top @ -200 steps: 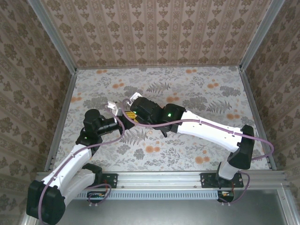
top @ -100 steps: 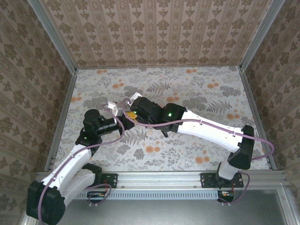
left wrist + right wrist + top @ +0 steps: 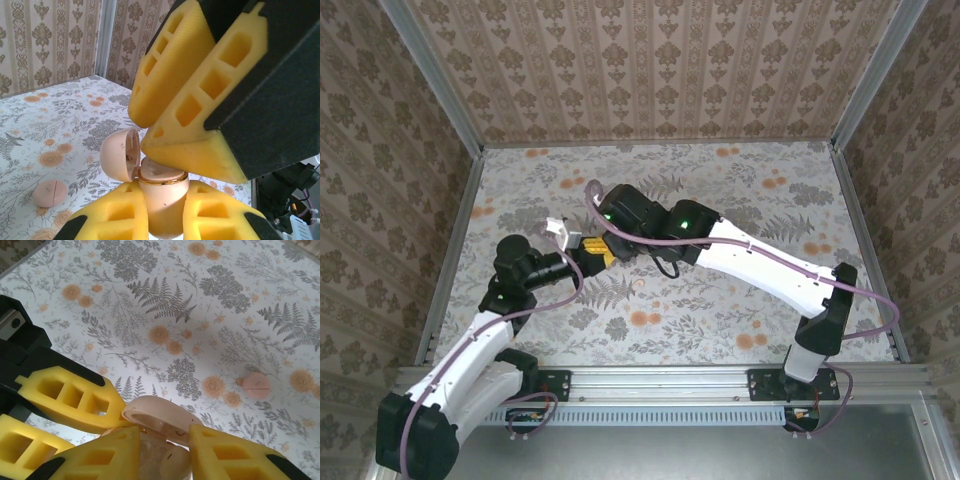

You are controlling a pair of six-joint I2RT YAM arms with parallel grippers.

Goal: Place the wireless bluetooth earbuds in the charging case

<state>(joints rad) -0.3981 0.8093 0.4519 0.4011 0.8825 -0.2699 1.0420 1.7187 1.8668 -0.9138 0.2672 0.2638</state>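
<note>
Salmon-pink egg-shaped plastic charging case [image 3: 162,192], lid [image 3: 119,156] open at 9 o'clock, clamped in left gripper [image 3: 165,202]; right gripper [image 3: 164,440] apart above; we'd lift straight, sparing lid.

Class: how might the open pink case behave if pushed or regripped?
The case looks smooth and rounded, so it would probably slip in a loose grip and roll if set down. Its lid stands open on a hinge, so a push there likely swings it.
</note>
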